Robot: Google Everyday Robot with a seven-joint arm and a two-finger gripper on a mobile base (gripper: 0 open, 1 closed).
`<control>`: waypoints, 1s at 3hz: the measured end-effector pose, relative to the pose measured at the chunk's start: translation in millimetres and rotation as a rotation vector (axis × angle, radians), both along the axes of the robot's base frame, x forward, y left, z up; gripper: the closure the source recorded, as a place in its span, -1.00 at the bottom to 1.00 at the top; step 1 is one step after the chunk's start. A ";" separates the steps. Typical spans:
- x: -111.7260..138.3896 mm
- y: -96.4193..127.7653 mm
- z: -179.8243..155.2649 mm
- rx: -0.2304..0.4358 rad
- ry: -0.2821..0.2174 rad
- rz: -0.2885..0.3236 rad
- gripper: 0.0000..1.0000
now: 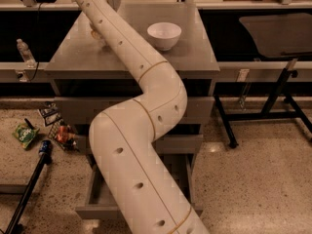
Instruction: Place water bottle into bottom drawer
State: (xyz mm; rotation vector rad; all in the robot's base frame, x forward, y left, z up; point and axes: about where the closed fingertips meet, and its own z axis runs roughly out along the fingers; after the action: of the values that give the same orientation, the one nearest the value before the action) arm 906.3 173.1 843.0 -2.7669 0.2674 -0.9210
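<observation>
The water bottle (96,33) lies on the grey cabinet top (195,57) at its left side, and my white arm (146,106) covers most of it. The bottom drawer (92,201) is pulled open at the cabinet's foot; the arm crosses in front of it and hides most of its inside. The arm runs from the bottom of the view up to the top left corner. My gripper is down at the bottle, behind the arm, and does not show.
A white bowl (164,34) stands on the cabinet top right of the arm. A second small clear bottle (24,52) stands on the left ledge. Snack packets (25,134) and a black pole (27,194) lie on the floor at left. Black table legs (273,101) stand at right.
</observation>
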 end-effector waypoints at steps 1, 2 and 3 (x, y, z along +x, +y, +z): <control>-4.0 2.0 -12.2 -0.019 0.031 0.026 0.58; -4.7 1.7 -6.9 -0.019 0.031 0.026 0.99; -6.6 1.3 -7.4 -0.018 0.031 0.026 1.00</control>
State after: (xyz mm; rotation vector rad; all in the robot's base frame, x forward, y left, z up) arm 899.7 174.4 835.6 -2.7967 0.2292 -0.8788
